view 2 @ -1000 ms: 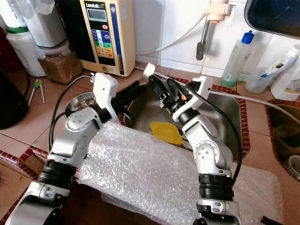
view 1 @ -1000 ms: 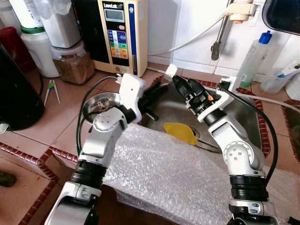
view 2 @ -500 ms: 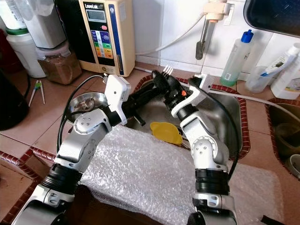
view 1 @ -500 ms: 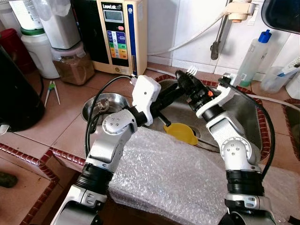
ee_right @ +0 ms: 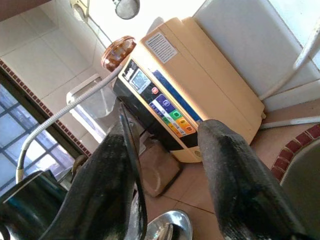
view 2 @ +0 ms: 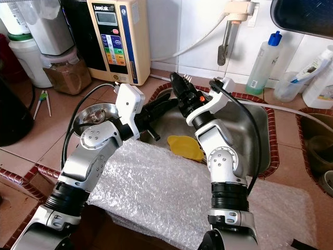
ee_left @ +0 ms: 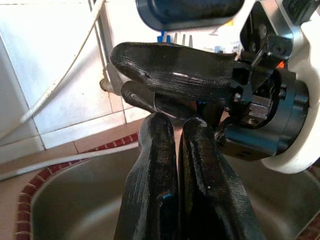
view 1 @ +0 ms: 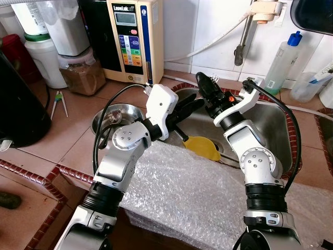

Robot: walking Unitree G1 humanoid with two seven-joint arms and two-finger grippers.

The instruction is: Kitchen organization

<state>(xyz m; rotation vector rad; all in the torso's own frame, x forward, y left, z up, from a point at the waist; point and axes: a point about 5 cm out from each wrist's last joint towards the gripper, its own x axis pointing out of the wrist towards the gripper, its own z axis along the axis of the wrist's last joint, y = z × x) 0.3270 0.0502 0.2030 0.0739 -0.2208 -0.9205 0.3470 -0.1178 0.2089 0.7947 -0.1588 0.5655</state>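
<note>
Left eye view: my two grippers meet over the sink (view 1: 270, 122).
My left gripper (view 1: 193, 102) is closed tight with nothing in it. My right gripper (view 1: 204, 82) is spread open, with a white fork (view 1: 213, 78) against one finger.

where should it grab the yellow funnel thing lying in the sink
Probably by the wide rim of the yellow funnel, coming from above. It lies low on the bottom of the sink beside the drain, so a side approach would meet the basin wall. The left gripper hovers just behind it, fingers closed, and would need to open first.
</note>
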